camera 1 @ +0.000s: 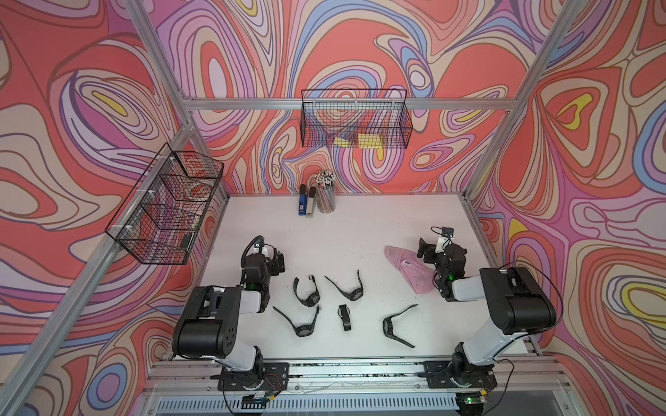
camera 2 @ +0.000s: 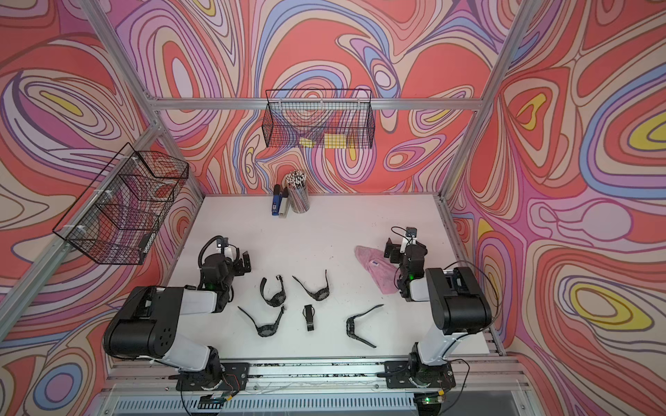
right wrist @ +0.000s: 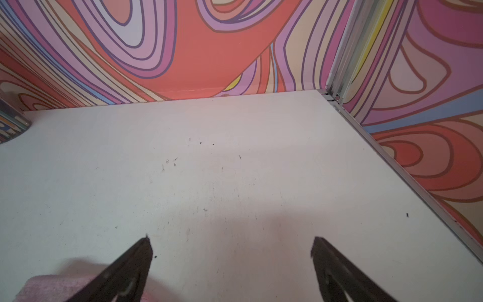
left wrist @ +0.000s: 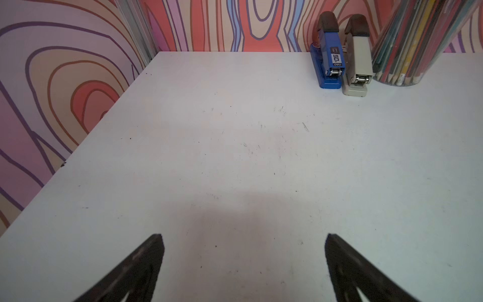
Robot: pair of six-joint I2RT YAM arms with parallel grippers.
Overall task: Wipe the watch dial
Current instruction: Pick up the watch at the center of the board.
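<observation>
Black left gripper (camera 1: 278,262) hovering low, jaws apart, right gripper (camera 1: 427,252) likewise, just beside pink cloth (camera 1: 409,270)

Five watches (camera 1: 345,318) lie on the counter's (camera 1: 360,230) near middle. The cloth (camera 1: 409,268) lies to their right, farther back. At the far edge, two staplers (camera 1: 302,207) stand just left of the pencil cup (camera 1: 326,198).

Arms apparently folded low, left hand (left wrist: 243,236) and right hand (right wrist: 230,239) spread wide.

Table (camera 1: 360,237) centre: bare, passable; watches (camera 1: 354,294) clustered at 6 o'clock; pink cloth (camera 1: 414,273) at 3; staplers (camera 1: 302,206) and pencil cup (camera 1: 326,201) at 12.
</observation>
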